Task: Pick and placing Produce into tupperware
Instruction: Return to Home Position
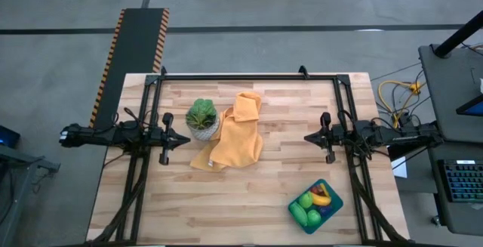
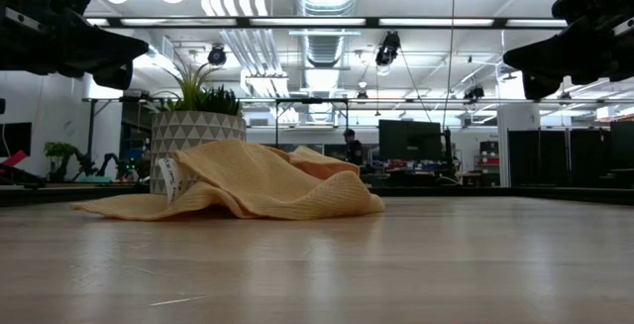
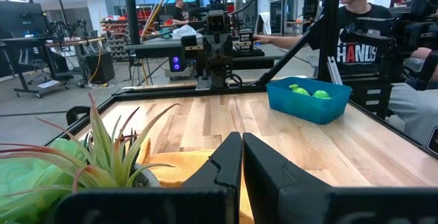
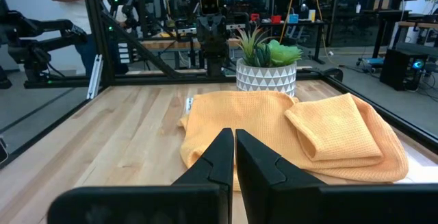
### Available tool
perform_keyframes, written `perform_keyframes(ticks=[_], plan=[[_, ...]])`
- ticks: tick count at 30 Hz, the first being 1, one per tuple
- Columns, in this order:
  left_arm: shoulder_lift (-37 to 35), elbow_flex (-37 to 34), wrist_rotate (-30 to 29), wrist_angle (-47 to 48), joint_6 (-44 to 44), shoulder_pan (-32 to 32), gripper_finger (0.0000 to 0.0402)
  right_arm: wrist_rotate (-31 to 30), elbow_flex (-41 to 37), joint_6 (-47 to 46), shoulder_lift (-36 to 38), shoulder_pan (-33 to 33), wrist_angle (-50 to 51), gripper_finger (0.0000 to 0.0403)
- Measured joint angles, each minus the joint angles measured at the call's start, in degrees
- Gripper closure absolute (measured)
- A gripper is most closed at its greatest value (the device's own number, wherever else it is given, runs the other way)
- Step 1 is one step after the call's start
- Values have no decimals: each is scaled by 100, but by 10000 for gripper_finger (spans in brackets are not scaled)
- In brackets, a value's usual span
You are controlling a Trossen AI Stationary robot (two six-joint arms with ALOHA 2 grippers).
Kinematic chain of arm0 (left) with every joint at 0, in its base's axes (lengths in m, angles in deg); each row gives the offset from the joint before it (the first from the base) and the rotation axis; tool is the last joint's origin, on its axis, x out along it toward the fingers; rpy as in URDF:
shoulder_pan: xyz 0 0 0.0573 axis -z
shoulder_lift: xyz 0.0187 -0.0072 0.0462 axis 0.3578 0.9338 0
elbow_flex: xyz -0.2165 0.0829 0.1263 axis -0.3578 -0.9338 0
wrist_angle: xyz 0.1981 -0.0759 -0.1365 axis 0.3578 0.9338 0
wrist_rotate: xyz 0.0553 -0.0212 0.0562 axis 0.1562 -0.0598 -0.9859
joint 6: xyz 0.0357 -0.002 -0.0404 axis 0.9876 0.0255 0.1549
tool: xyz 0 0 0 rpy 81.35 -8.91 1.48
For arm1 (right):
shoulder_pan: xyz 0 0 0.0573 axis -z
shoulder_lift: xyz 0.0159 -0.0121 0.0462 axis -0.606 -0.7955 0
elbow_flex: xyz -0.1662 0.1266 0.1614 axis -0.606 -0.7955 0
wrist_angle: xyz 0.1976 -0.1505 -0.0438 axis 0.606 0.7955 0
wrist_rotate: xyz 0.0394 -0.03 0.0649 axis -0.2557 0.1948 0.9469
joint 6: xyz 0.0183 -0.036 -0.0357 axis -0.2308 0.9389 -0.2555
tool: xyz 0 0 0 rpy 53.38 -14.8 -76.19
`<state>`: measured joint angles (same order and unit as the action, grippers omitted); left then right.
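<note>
Pale butcher-block planks form the worktop (image 1: 256, 202). From above, the smooth teal tupperware (image 1: 336, 198) sits near a corner on the right arm's side, holding rounded green and yellow produce (image 1: 306, 201). Low down, a waffle-knit orange cloth (image 2: 258, 180) lies crumpled just beside a faceted white pot (image 2: 193, 131). Wrist views show the left end effector (image 3: 241, 142) and right end effector (image 4: 234, 138) each pressed together.

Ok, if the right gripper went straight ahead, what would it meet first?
Probably the orange cloth, straight ahead of the right gripper. It hangs high, though, so it might clear the cloth and reach the potted plant.
</note>
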<state>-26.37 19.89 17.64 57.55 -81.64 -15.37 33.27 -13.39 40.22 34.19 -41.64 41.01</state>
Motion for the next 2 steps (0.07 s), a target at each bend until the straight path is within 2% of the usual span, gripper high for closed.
perform_keyframes(ticks=[2], plan=[[0, 0, -1, 0, 1, 0, 402, 1, 0, 1, 0, 0, 0, 394]])
